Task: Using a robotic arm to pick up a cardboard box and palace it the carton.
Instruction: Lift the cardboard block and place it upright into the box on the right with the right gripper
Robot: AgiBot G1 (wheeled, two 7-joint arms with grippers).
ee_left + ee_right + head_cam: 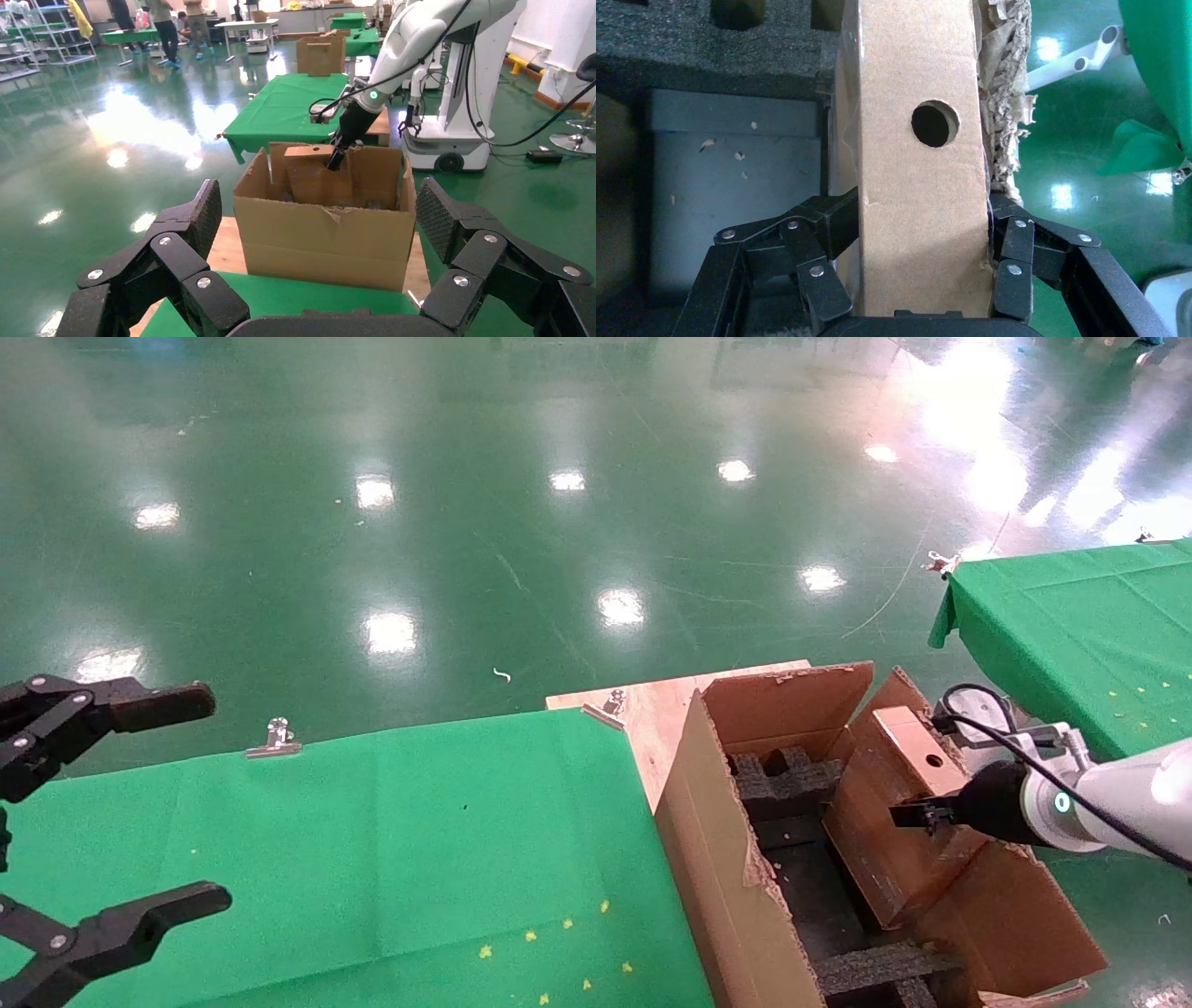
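Observation:
The cardboard box (885, 812), small, flat and brown, stands on edge inside the carton (717, 840), leaning toward the carton's right wall. Its narrow face with the round hole (933, 123) points up. My right gripper (917, 814) is shut on the box, one finger on each broad side (921, 210). The white robotic arm (1108, 798) reaches in from the right. Black foam inserts (787, 780) line the carton's bottom. In the left wrist view the carton (330, 239) shows front-on with the box (320, 179) rising above its rim. My left gripper (214, 798) hangs open and empty over the green table's left end.
A green-clothed table (419, 859) lies left of the carton, with metal clips (275, 738) on its far edge. The carton rests on a wooden board (652, 710). Another green table (1071, 626) stands at the right, and glossy green floor (559, 523) lies beyond.

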